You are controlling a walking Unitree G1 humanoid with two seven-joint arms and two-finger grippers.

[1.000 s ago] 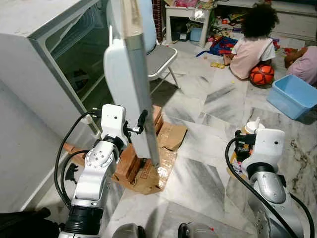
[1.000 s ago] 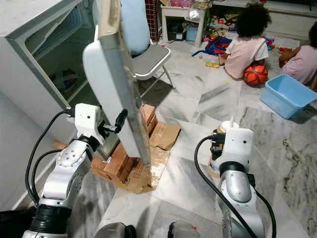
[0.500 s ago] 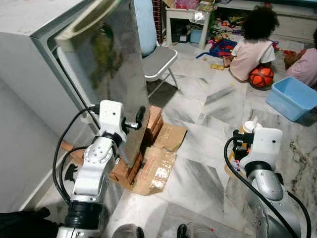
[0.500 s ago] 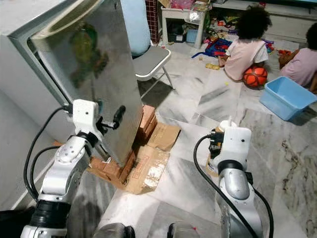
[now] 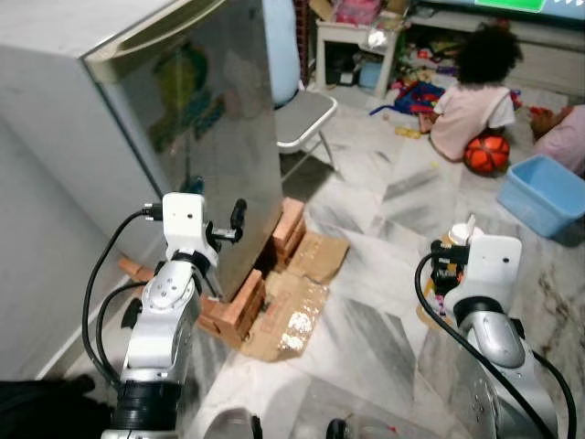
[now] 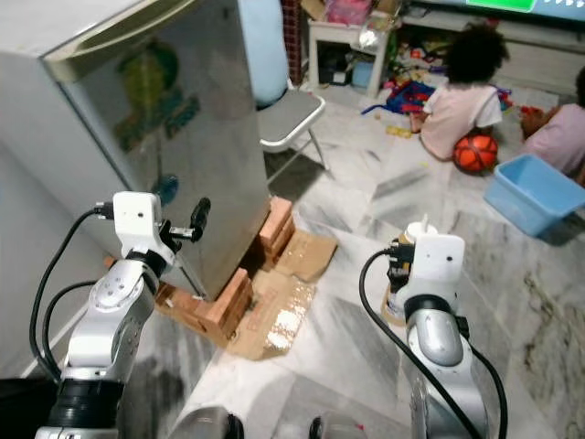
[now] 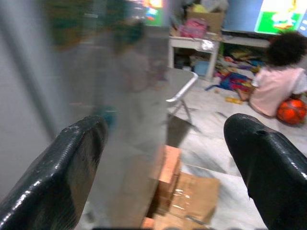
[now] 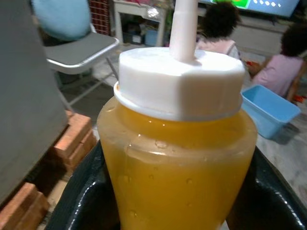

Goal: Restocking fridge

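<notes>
Fridge door (image 5: 215, 137) now shut; bricks (image 5: 239, 306), cardboard (image 5: 292, 306) beneath.

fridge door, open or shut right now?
Shut. The fridge door lies flush with the cabinet, no interior showing. Left gripper is open at its face; right gripper holds the bottle.

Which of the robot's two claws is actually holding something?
The right gripper, clamped around a yellow squeeze bottle. The left gripper is open and empty beside the fridge door.

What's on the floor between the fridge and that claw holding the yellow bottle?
In the left eye view, flattened cardboard and bricks lie by the fridge; bare marble stretches on to the right claw gripping the bottle.
</notes>
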